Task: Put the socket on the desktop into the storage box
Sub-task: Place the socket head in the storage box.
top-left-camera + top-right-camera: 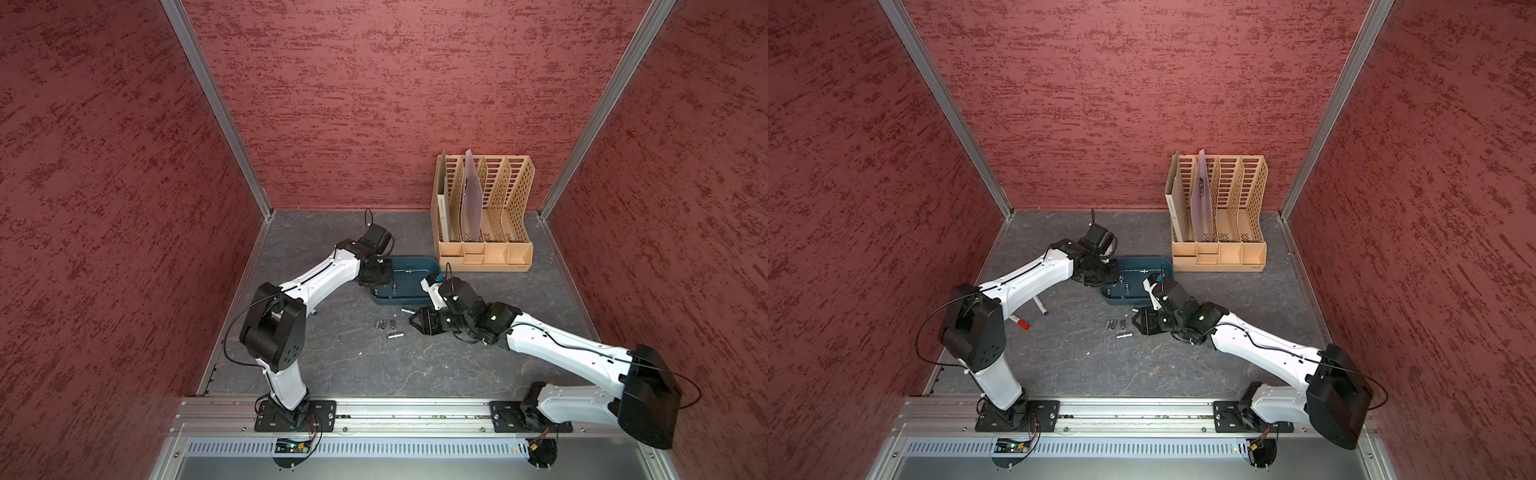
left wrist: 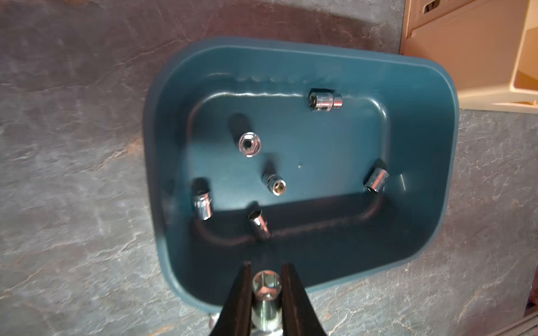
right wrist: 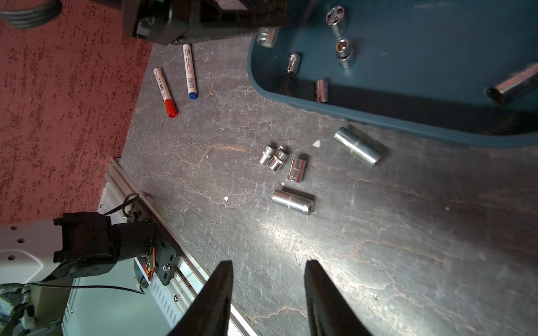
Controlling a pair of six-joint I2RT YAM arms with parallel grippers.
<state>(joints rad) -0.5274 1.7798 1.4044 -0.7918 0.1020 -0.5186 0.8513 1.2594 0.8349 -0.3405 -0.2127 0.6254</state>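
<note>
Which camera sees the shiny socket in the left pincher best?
The left wrist view: the held socket sits big and sharp between the fingers of the left gripper. The right wrist view shows just its end under that gripper. In both top views it cannot be picked out.

Both top views: evenly lit, slightly soft. Right wrist view: glare whitens the table point(image 3: 279, 232), and one socket point(image 3: 512, 84) in the storage box point(image 3: 378, 115) is smeared. Left wrist view: shadow crosses the box floor.
</note>
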